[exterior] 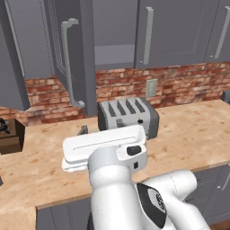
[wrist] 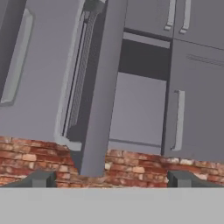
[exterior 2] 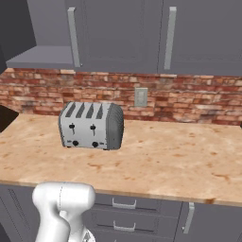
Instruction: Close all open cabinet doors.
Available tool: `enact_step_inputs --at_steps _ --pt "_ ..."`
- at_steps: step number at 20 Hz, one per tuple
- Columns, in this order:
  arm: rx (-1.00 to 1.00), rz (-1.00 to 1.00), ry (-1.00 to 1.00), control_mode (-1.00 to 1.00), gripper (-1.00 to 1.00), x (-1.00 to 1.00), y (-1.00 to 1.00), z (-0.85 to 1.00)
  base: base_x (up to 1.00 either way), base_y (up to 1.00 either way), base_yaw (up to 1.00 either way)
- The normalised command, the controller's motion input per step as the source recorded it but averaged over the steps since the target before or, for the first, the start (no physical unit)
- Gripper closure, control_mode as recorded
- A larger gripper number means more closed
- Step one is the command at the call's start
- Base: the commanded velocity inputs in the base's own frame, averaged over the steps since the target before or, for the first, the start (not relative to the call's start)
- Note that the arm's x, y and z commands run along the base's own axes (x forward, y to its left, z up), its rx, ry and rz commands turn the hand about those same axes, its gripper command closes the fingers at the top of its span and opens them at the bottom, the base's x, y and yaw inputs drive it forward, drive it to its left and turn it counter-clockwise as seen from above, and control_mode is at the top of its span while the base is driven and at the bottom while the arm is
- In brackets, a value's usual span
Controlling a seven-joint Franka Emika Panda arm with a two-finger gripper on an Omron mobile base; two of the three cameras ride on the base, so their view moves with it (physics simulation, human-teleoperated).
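Observation:
One slate-grey cabinet door (exterior: 81,54) stands swung out over the counter, its long silver handle (exterior: 67,63) facing left; the bare cabinet inside (exterior: 114,45) shows to its right. In the hand view this open door (wrist: 100,87) is edge-on just left of centre, with the open shelf space (wrist: 138,109) beside it. Another door (exterior: 11,54) at the far left hangs nearer, apparently swung out too. The doors to the right (exterior: 175,31) (exterior 2: 118,33) are shut. My gripper (wrist: 111,179) is open and holds nothing, aimed at the brick wall below the open door, still apart from it.
A silver four-slot toaster (exterior: 128,117) (exterior 2: 92,125) stands on the wooden counter (exterior: 193,134) below the open cabinet, just ahead of my white hand (exterior: 105,148). A brown box (exterior: 11,134) sits at the far left. A wall outlet (exterior: 151,87) is on the brick backsplash.

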Motion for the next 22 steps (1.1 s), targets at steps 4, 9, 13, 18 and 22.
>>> enact_step_inputs --at_steps 4,9,13,18,22 --pt "0.00 0.00 -0.08 -1.00 -1.00 0.42 0.16 -0.16 0.00 0.00 0.00" --pt "0.00 0.00 -0.05 -1.00 -1.00 0.42 0.25 -0.06 0.00 0.00 0.00" --pt "0.00 0.00 -0.03 -1.00 -1.00 0.19 0.31 -0.10 0.00 0.00 0.00" --pt "0.00 0.00 0.00 -1.00 -1.00 0.00 0.30 0.00 0.00 0.00 0.00" --pt "0.00 -0.04 0.00 -1.00 -1.00 0.00 0.05 0.00 0.00 0.00 0.00"
